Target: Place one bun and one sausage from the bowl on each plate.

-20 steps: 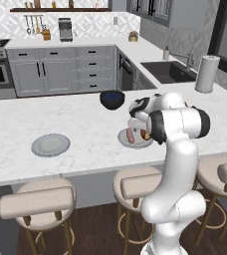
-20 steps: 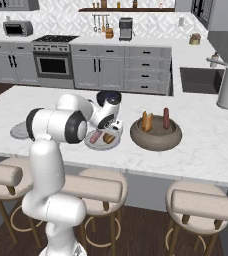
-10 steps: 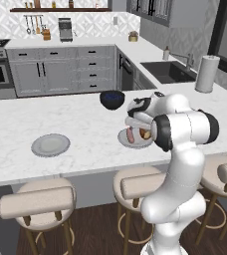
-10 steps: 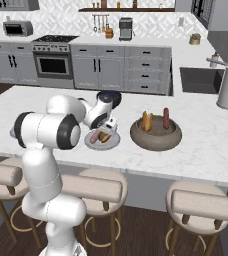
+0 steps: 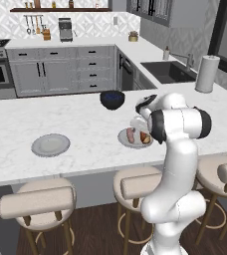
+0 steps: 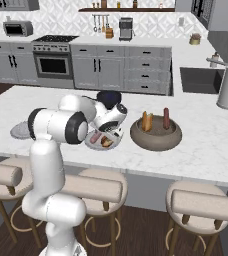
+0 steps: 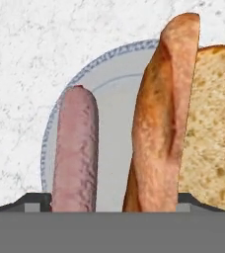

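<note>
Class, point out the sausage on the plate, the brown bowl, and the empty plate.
Sausage (image 7: 75, 148), hand view, middle of its body.
Brown bowl (image 6: 156, 140), right base view, front wall.
Empty plate (image 5: 51, 144), left base view, bare centre.

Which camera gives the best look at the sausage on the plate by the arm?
The hand view: the sausage lies large and unobstructed on the plate, beside the bun. In the left base view it is a small reddish shape next to the arm, and in the right base view the gripper partly covers it.
</note>
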Motion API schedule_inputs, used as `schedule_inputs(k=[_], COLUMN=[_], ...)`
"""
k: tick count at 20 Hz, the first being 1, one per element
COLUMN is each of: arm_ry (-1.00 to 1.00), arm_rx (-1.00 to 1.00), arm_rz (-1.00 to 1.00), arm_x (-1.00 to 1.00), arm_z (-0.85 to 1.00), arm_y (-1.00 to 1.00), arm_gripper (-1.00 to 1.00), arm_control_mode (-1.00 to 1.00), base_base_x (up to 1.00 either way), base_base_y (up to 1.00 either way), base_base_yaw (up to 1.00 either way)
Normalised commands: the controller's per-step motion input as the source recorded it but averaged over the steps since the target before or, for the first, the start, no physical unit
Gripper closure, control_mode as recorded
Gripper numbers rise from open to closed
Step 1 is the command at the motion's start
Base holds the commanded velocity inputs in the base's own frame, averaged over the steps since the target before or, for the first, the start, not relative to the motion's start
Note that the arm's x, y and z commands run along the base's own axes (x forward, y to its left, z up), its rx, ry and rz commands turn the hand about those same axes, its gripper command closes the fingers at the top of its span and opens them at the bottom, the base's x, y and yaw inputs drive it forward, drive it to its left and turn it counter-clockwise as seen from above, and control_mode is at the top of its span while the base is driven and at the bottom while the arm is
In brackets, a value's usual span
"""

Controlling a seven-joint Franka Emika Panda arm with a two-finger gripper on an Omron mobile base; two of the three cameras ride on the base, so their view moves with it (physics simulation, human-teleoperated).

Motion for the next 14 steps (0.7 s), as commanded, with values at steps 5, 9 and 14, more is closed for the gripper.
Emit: schedule_inputs(k=[5,9,14], arm_ry=[0.02,0.0,-0.01], arm_rx=[0.17,0.0,-0.05], arm_rz=[0.0,-0.04,-0.07], arm_x=[-0.24,-0.55,-0.32], arm_z=[-0.47,-0.17,0.01], arm_y=[-0.68,-0.19,0.07], arm_gripper=[-1.0,-1.0,-1.0], arm_control_mode=[-1.0,-1.0,-1.0], base_base_x=[0.0,0.0,0.0], base_base_y=[0.0,0.0,0.0], base_base_yaw=[0.0,0.0,0.0])
